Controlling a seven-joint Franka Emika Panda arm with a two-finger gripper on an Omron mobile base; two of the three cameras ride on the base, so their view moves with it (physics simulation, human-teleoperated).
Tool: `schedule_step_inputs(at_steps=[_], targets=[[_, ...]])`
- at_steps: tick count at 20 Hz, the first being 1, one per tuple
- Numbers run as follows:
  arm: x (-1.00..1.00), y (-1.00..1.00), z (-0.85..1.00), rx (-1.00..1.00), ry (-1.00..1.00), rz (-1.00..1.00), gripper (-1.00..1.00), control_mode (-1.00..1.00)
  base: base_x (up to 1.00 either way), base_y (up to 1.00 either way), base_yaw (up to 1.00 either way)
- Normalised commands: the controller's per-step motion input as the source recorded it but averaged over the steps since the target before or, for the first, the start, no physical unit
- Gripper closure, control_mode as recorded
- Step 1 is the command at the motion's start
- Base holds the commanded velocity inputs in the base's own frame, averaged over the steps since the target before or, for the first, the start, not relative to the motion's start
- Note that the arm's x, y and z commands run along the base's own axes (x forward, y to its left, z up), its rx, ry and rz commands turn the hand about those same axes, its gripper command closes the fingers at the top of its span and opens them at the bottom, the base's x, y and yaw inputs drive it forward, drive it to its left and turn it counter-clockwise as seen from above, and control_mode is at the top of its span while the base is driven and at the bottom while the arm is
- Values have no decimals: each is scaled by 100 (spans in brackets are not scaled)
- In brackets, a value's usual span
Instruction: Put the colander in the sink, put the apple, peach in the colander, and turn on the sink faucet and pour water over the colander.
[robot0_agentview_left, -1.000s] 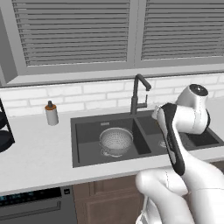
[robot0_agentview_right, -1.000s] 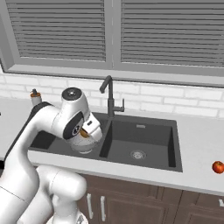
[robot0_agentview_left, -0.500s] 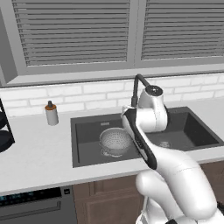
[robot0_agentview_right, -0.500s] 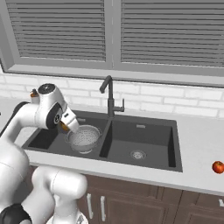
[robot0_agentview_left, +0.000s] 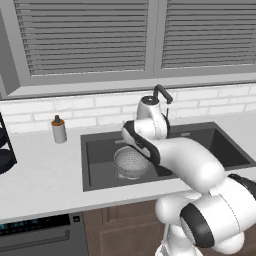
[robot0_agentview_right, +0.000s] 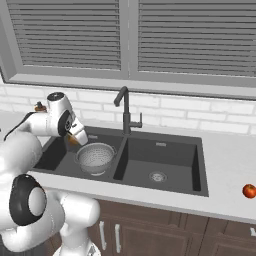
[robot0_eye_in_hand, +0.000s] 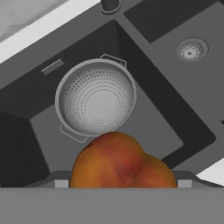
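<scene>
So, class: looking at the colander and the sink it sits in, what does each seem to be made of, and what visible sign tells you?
The colander looks like silver-grey metal with a dull sheen: fine perforations cover its bowl and a thin rim with small handles runs round it. The sink looks like dark grey matte composite or coated stone, though the render leaves that open; it shows no reflections, only a steel drain.

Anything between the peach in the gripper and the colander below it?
Nothing. In the hand view the peach hangs over the colander with nothing between; the colander looks empty.

arm swung left across the sink (robot0_agentview_left: 100, 172), peach (robot0_eye_in_hand: 122, 162) in the jaws now above the colander (robot0_eye_in_hand: 95, 97)
</scene>
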Motion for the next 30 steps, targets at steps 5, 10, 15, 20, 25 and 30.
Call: schedule_step_inputs(at_steps=[5,10,15,20,25,30], targets=[[60,0,-63,0,16,0,100,-100,0,0,0],[43,0,-72,0,13,0,100,-100,0,0,0],[38,0,-60,0,10,0,100,-100,0,0,0],[35,0,-58,-1,4,0,100,-100,0,0,0],[25,0,-48,0,1,0,100,-100,0,0,0],[19,0,-34,0,0,0,100,-100,0,0,0]])
